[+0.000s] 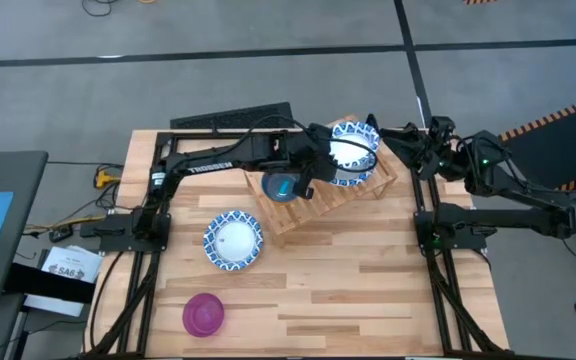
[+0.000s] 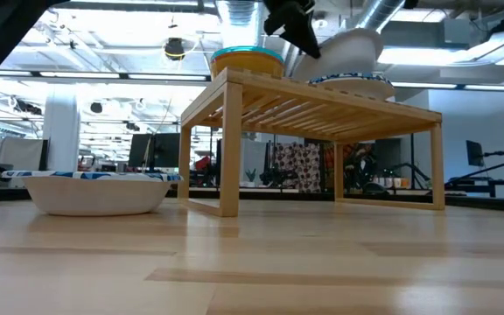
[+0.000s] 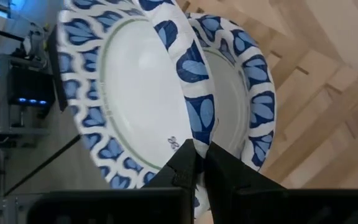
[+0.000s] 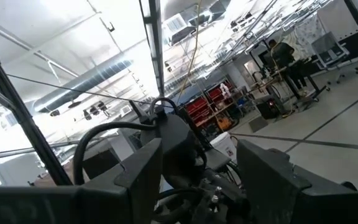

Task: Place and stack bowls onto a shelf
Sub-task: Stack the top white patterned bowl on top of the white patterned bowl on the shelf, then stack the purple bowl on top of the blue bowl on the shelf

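My left gripper is shut on a white bowl with a blue patterned rim. It holds the bowl tilted over a second such bowl that rests on the wooden slat shelf. In the low view the held bowl hangs just above the resting one. A stack of small bowls, teal on top, stands on the shelf's left part. A third patterned bowl and a purple bowl sit on the table. My right gripper waits open at the table's far right. My left gripper pinches the held bowl's rim between its two fingers, one finger inside the bowl and one outside. The fingers come slanting down from the table's left side. The bowl is tilted steeply; whether its lower edge touches the bowl beneath, I cannot tell.
The shelf stands askew at the table's far middle, with bare slats around the bowls. My right arm is folded back by the far right corner. A dark keyboard lies along the far edge.
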